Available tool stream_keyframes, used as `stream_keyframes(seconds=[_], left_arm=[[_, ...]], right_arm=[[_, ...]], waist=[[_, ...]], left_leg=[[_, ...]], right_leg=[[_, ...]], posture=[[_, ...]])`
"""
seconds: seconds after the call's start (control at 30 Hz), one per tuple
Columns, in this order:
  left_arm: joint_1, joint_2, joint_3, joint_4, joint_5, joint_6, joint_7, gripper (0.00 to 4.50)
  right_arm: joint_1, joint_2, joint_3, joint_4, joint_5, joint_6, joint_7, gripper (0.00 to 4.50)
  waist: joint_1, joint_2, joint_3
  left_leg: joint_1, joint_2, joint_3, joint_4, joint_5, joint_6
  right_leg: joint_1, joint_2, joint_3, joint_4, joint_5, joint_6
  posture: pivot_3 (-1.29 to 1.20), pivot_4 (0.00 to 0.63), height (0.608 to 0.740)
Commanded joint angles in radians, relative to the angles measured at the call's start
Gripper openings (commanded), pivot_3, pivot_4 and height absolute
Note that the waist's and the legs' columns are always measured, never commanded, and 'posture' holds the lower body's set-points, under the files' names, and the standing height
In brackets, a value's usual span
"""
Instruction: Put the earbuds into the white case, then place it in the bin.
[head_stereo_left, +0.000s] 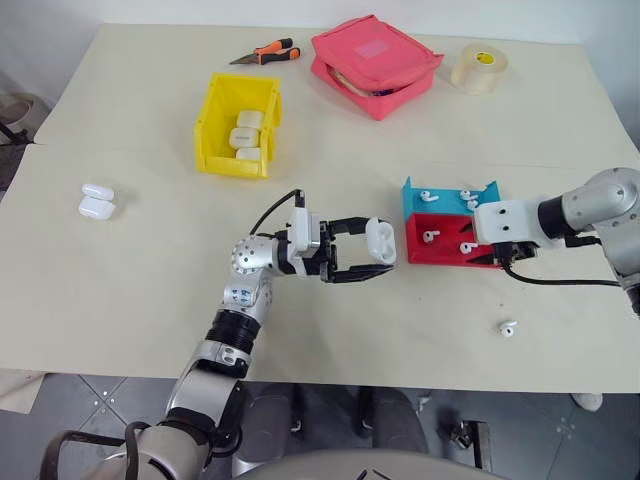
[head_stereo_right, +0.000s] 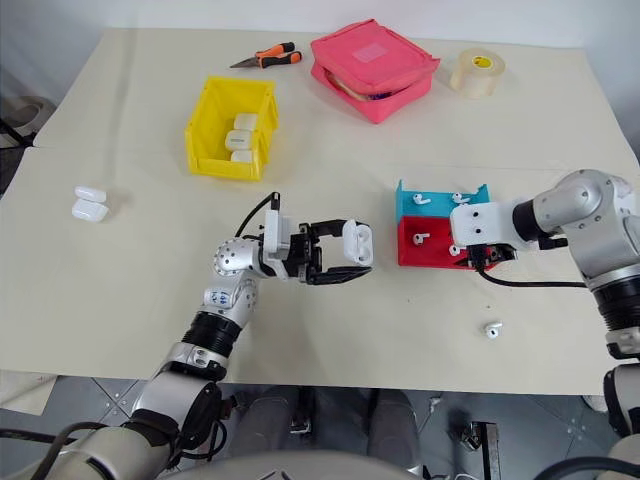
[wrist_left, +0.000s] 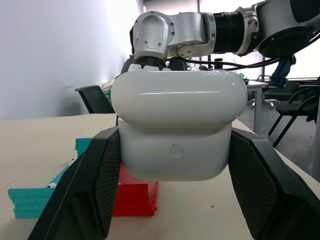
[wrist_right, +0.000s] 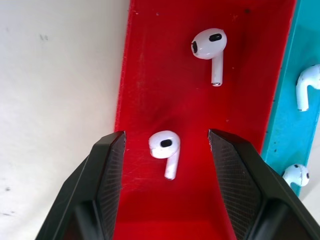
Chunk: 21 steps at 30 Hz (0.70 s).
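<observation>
From the head camera I see my left gripper (head_stereo_left: 372, 257) at the middle of the frame, fingers clenched on a white case (head_stereo_left: 380, 239) held above the table (head_stereo_left: 140, 290). The case's lid looks open. Just right of it sit the red tray (head_stereo_left: 440, 252) and, behind it, the blue tray (head_stereo_left: 440, 200), touching each other. My right gripper hangs over the red tray's right end. Two earbuds (head_stereo_left: 431, 237) lie in the red tray and more in the blue one. A single earbud (head_stereo_left: 508, 328) lies loose on the table at lower right. The yellow bin (head_stereo_left: 238, 125) stands at upper left with three white cases inside, and one more case (head_stereo_left: 97, 201), its lid open, rests at the far left. Along the top edge lie a pair of pliers (head_stereo_left: 268, 54), a pink pouch (head_stereo_left: 375, 65) and a tape roll (head_stereo_left: 479, 68).

In the left wrist view the case fills the centre, pinched between both fingers.

In the right wrist view my right gripper (wrist_right: 167, 145) has its jaws apart, straddling one earbud on the red tray floor without touching it.
</observation>
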Motion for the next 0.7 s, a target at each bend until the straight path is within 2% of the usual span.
stream_keyframes(seconds=[0.03,0.7], left_arm=[[0.014,0.000,-0.011,-0.054,-0.007,0.007,0.009,2.79],[0.046,0.009,-0.026,-0.102,-0.010,0.024,0.042,2.79]], right_arm=[[-0.026,0.006,-0.002,0.026,-0.020,-0.034,0.017,2.73],[-0.085,0.047,0.006,0.126,-0.079,-0.101,0.053,2.73]], waist=[[0.000,0.000,0.000],[-0.002,0.000,0.000]], left_leg=[[0.000,0.000,0.000,0.000,0.000,0.000],[0.000,0.000,0.000,0.000,0.000,0.000]], right_leg=[[0.000,0.000,0.000,0.000,0.000,0.000],[0.000,0.000,0.000,0.000,0.000,0.000]], posture=[[0.00,0.150,0.740],[0.00,0.150,0.740]])
